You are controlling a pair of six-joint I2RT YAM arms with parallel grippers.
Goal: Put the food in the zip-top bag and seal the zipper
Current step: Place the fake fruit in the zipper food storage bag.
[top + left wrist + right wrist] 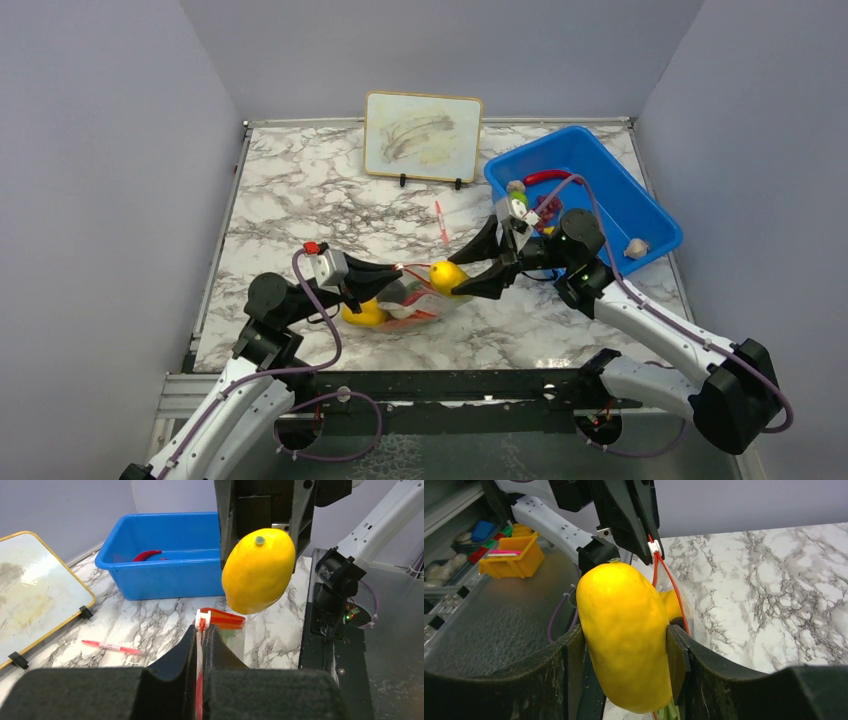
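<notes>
My right gripper (462, 278) is shut on a yellow toy fruit (447, 277) and holds it above the mouth of the clear zip-top bag (415, 303). In the right wrist view the fruit (624, 635) fills the gap between the pads. My left gripper (392, 272) is shut on the bag's mouth edge; the red-orange zipper (227, 619) and its white slider (202, 615) stick out past its fingertips. A second yellow piece (365, 313) and something green (669, 712) lie in the bag. The zipper (667, 580) runs beside the fruit.
The blue bin (590, 140) at the back right holds a red chili (545, 177), a mushroom (636, 247) and other pieces. A red-and-white pen (441, 222) lies on the marble table behind the bag. A small whiteboard (422, 135) stands at the back.
</notes>
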